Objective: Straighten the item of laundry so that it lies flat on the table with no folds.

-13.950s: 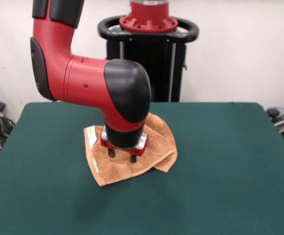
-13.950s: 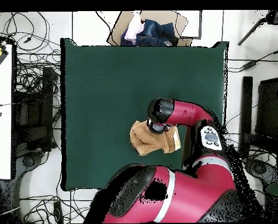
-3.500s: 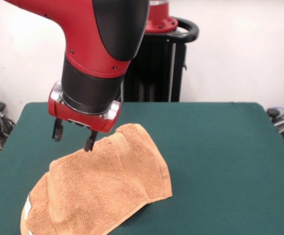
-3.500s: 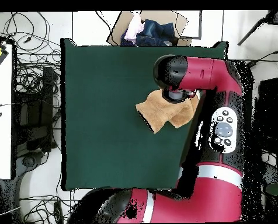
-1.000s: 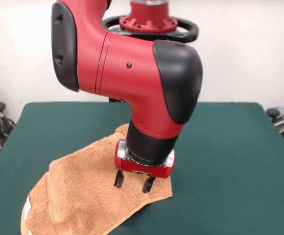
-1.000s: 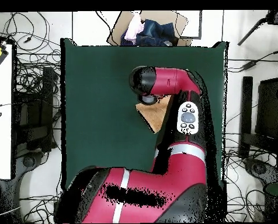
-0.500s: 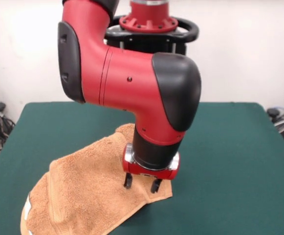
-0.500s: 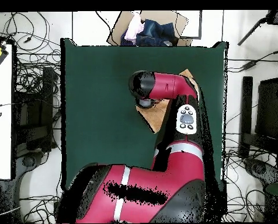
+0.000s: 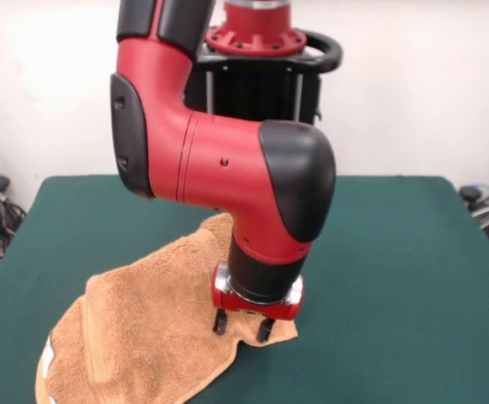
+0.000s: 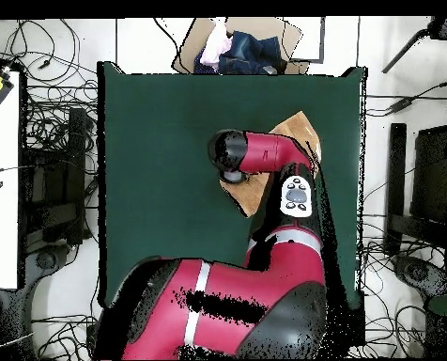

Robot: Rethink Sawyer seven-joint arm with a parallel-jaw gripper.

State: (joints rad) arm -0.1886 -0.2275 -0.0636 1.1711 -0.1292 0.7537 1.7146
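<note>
1. Gripper [image 9: 243, 328] points straight down over the right corner of the towel [image 9: 143, 324]; we see its two dark fingers [image 9: 220, 322] spread apart, tips at or just above the cloth, nothing between them.
2. We cannot tell from the front view whether the tips actually touch the terry.
3. We note the towel lies on the table [image 9: 395, 278], toward the left and near part in the front view, and runs to the near edge of the picture at lower left.
4. We find it not flat: a raised ridge runs from its far corner down under the arm [image 9: 227, 168], and the left part humps up in a soft fold.
5. We see a border band along its near-right edge and a small white tag [image 9: 47, 359] at its left edge.
6. Overhead, we see the arm covering most of the towel [image 10: 297, 132]; only one corner beyond the arm and a sliver by the wrist show on the table [image 10: 161, 188].
</note>
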